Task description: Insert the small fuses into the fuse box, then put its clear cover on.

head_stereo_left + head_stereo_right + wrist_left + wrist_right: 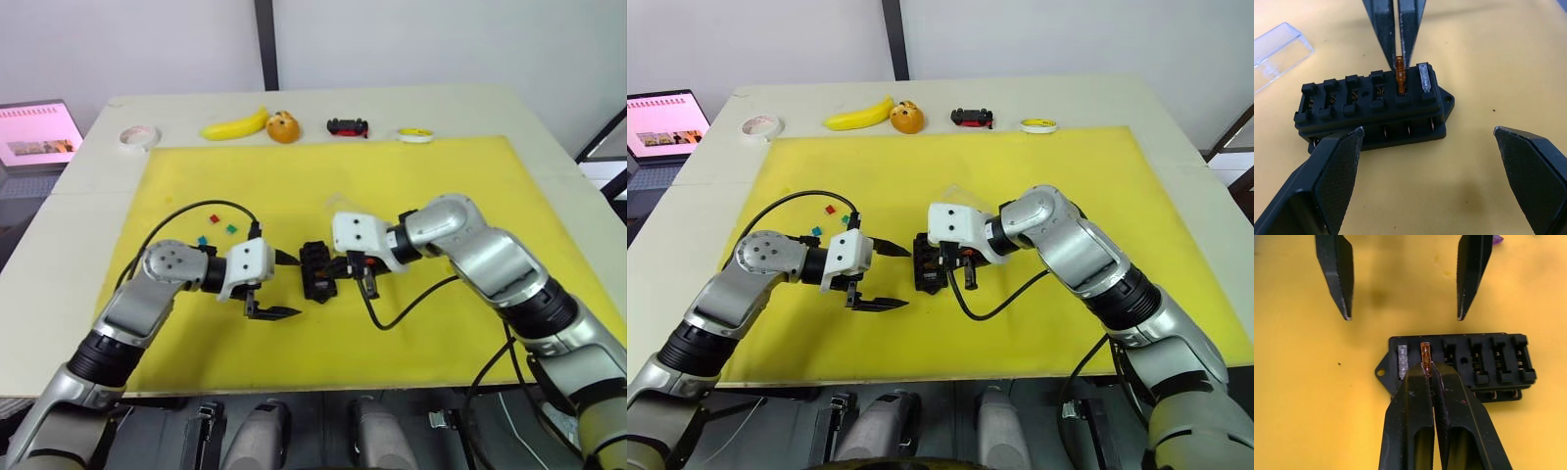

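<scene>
The black fuse box (315, 269) lies on the yellow mat between my two grippers. My right gripper (1427, 369) is shut on an orange-brown fuse (1400, 78), which stands upright in the second slot from the box's end. A grey fuse (1402, 361) sits in the end slot beside it. The other slots show empty. My left gripper (297, 285) hangs open just left of the box, with nothing between its fingers. The clear cover (1278, 46) lies on the mat just beyond the box. Red (215, 216), green (232, 229) and blue (203, 240) fuses lie loose on the mat's left part.
Along the table's far edge sit a tape roll (139, 136), a banana (235, 125), an orange fruit (283, 127), a black-and-red toy car (348, 126) and a yellow tape roll (415, 135). A laptop (37, 132) stands off the table's left.
</scene>
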Motion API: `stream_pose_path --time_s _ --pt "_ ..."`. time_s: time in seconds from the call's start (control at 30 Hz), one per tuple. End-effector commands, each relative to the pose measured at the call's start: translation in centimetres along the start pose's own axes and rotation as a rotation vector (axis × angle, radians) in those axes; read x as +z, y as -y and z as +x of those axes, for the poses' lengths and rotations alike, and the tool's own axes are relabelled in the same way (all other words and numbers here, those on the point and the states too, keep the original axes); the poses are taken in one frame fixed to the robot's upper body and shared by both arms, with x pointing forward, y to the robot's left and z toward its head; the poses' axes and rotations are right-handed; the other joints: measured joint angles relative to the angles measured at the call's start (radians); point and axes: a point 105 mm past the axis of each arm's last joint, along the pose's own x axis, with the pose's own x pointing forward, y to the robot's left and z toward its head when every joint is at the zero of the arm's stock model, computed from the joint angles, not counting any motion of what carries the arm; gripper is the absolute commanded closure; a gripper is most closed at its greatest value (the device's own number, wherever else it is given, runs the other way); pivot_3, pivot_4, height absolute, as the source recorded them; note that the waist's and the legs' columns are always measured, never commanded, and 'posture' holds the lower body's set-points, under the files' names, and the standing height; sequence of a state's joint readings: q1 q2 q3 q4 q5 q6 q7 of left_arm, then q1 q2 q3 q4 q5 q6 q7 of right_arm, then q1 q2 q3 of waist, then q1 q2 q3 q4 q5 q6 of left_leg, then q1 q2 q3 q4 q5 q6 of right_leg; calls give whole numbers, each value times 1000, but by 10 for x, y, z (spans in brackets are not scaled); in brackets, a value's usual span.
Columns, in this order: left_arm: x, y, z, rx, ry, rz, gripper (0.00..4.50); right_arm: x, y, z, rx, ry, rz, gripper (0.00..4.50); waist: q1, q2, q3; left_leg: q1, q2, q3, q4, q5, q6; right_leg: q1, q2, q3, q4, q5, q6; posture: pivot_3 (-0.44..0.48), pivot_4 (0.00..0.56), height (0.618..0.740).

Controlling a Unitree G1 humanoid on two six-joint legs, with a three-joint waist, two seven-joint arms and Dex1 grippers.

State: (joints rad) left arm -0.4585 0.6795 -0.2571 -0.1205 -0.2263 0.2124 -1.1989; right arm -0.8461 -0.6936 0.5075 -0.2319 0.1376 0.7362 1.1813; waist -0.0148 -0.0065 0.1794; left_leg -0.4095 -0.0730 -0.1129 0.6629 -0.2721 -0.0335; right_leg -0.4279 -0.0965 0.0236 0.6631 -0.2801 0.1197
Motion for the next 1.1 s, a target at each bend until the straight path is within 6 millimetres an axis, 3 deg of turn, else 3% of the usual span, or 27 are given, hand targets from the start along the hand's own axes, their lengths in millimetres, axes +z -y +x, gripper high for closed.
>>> stream_pose_path --time_s 0.03,0.4,0.5,0.63,0.8,0.93,1.03,1.1 --pt "8 2 1 -8 14 33 20 8 3 -1 -19 7 -40 4500 0 0 0 0 0 0 0 0 0 0 0 0 0 0 0 0 150 740" --pt "14 1 1 -5 18 36 20 11 1 2 -1 14 -52 4500 -1 0 0 0 0 0 0 0 0 0 0 0 0 0 0 0 150 740" --pt "15 1 2 -3 17 36 0 17 1 -3 3 35 -43 3426 0 0 0 0 0 0 0 0 0 0 0 0 0 0 0 0 150 740" --pt "16 0 1 1 16 34 0 28 2 -13 -9 68 -42 1573 -1 0 0 0 0 0 0 0 0 0 0 0 0 0 0 0 150 740" --pt "16 0 1 1 20 34 0 23 8 -22 -42 103 4 1573 0 0 0 0 0 0 0 0 0 0 0 0 0 0 0 0 150 740" --pt "16 -1 1 2 31 27 0 22 11 -20 -89 297 78 1573 0 -2 -1 0 0 0 0 0 0 0 0 0 0 0 0 0 150 740" --pt "17 -1 1 3 45 21 0 19 8 -17 -110 405 132 2436 0 -2 -1 0 0 0 0 0 0 0 0 0 1 0 0 0 150 740" --pt "18 -2 1 6 51 17 0 14 6 -12 -126 435 156 3430 0 -2 -1 0 0 0 0 0 0 0 0 0 1 0 0 0 150 740"
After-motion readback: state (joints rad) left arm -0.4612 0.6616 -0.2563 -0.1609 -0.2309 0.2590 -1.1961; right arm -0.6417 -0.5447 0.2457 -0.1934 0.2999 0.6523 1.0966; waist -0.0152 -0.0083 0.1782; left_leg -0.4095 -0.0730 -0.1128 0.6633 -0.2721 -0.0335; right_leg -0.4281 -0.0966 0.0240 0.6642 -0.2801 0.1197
